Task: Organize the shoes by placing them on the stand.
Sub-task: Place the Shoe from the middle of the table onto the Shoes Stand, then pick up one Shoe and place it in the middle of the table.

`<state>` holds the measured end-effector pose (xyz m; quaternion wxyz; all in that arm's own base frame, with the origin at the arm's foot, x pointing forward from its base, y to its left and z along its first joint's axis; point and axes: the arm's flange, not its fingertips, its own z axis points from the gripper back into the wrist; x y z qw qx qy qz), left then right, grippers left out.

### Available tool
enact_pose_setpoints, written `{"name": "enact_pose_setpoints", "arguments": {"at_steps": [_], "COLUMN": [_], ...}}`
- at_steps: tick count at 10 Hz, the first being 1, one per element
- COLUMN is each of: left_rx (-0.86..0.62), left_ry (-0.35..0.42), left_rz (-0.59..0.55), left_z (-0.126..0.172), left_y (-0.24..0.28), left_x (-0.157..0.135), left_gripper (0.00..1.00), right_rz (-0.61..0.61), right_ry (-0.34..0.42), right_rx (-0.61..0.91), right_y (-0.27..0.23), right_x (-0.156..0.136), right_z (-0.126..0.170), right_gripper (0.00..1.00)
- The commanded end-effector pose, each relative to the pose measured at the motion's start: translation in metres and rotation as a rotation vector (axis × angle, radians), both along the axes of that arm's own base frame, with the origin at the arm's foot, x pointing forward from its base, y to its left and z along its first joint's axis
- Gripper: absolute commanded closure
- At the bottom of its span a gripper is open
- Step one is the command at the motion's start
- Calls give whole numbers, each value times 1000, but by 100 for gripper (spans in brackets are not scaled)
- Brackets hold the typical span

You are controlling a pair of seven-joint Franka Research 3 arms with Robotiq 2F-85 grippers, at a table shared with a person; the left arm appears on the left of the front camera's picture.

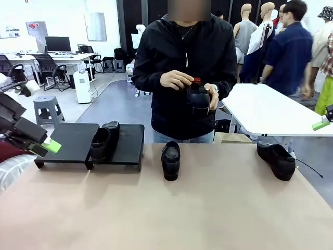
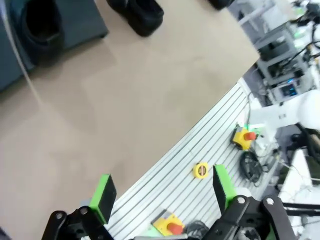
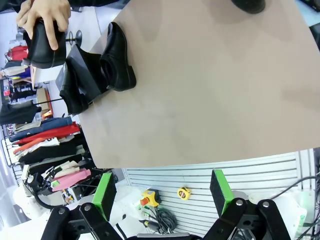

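Note:
One black loafer [image 1: 104, 139] rests on the low black stand [image 1: 70, 138] at the left, on its right panel. A second loafer [image 1: 170, 159] lies mid-table, heel toward me, and a third [image 1: 276, 159] lies at the right. The person across the table holds the fourth loafer [image 1: 199, 99] in both hands at chest height. My left gripper [image 1: 51, 147] hovers at the left edge, just off the stand's left end, open and empty [image 2: 162, 192]. My right gripper [image 1: 321, 125] sits at the far right edge, open and empty [image 3: 161, 192], well away from the middle loafer [image 3: 117, 57].
The tan tabletop [image 1: 166, 208] spreads wide in front of the shoes. A white table [image 1: 270, 109] stands behind at the right. Below the table edge, a ribbed metal base [image 2: 200, 150] carries a yellow emergency-stop box [image 2: 242, 137].

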<state>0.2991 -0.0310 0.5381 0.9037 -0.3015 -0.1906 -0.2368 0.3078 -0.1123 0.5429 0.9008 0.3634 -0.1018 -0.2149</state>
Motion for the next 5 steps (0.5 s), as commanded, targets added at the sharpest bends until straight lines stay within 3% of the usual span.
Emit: {"name": "enact_pose_setpoints", "arguments": {"at_steps": [1,5], "left_rx": [38,38], "left_ry": [-22,-22], "left_rz": [-27,-27], "left_z": [9,9], "left_y": [-15,-15], "left_x": [-10,-10], "left_gripper": [0,0], "right_rz": [22,22], "right_ry": [-16,-16], "right_rx": [1,1], "right_y": [-3,-3], "right_x": [0,0], "right_z": [0,0], "right_gripper": [0,0]}}
